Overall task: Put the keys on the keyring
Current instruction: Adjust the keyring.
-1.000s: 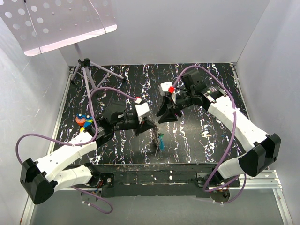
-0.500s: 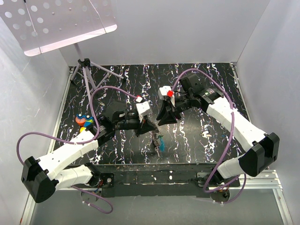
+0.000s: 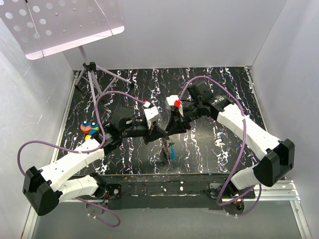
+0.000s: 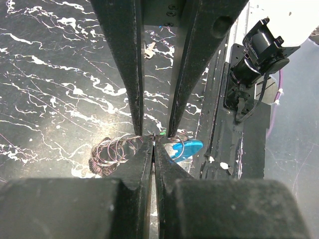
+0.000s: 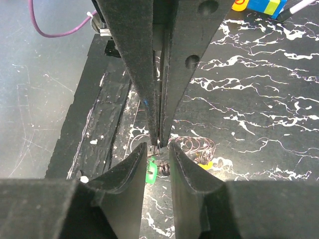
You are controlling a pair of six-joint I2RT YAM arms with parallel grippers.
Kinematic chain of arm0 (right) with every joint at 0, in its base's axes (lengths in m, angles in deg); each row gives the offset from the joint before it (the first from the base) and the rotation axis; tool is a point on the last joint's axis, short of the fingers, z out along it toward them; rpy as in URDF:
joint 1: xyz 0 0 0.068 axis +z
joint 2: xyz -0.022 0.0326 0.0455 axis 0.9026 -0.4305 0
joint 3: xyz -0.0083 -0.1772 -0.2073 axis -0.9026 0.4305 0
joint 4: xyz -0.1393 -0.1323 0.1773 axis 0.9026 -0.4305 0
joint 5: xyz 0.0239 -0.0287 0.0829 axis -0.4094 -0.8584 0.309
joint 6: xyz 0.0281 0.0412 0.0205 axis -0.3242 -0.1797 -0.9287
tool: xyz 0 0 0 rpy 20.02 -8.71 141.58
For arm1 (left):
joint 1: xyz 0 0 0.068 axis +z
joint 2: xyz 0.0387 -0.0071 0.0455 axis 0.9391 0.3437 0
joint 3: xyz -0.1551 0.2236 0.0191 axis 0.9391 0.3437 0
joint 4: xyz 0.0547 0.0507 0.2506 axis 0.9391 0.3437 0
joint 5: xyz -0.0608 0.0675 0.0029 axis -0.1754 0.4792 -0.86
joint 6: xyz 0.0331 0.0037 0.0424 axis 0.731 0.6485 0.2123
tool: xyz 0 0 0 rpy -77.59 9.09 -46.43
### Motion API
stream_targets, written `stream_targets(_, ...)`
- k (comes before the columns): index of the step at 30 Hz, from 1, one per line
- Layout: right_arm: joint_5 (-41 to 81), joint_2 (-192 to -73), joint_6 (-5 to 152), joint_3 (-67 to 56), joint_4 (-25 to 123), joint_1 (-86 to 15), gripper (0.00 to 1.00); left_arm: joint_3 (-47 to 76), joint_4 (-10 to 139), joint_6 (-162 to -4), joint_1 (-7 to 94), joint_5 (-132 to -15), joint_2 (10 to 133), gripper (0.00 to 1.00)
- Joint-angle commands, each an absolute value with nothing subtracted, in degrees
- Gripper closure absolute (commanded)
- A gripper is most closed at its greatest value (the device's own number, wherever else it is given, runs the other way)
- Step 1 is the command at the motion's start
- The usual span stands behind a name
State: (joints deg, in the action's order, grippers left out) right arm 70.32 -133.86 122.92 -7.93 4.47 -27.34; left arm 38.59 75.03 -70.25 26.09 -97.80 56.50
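Note:
My left gripper (image 3: pixel 160 133) (image 4: pixel 153 142) is shut on the thin wire of the keyring (image 4: pixel 182 145), held well above the table near its front edge. A bunch of wire coils (image 4: pixel 112 152) and keys hangs from it: a blue key (image 4: pixel 188 150), a green key (image 5: pixel 152 172) and a yellow key (image 5: pixel 205 163). My right gripper (image 3: pixel 172 128) (image 5: pixel 157 147) faces the left one tip to tip. Its jaws are open a narrow way and straddle the left fingertips (image 5: pixel 158 134), with the wire between them. In the top view the bunch (image 3: pixel 167 149) dangles below both tips.
A small tripod (image 3: pixel 92 74) stands at the back left and a coloured toy (image 3: pixel 89 127) lies by the left arm. A loose small metal piece (image 4: pixel 148 49) lies on the marbled black table (image 3: pixel 209 99). The table's front edge (image 3: pixel 164 177) is just below the bunch.
My right gripper has moved left and down until its tips meet the left gripper's tips, and its jaws have narrowed. The left gripper has stayed shut on the wire.

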Motion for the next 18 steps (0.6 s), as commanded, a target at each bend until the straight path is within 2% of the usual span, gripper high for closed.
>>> stream_targets(1,70.3,-133.9,124.8,-7.6,3.5,-27.1,0.69,38.2,72.2,-70.5,26.7,-98.2,54.4,1.0)
stream_targets(6,70.5,-134.1,125.6,-7.7,2.7,-27.1,0.72,38.5,71.9,-70.5,26.7,-98.0,54.0,1.0)
stream_targets(18,71.0,-134.9,125.2,-8.0,3.0,-26.4,0.72,38.7,70.6,-72.6,27.0,-98.5,54.0,1.0)
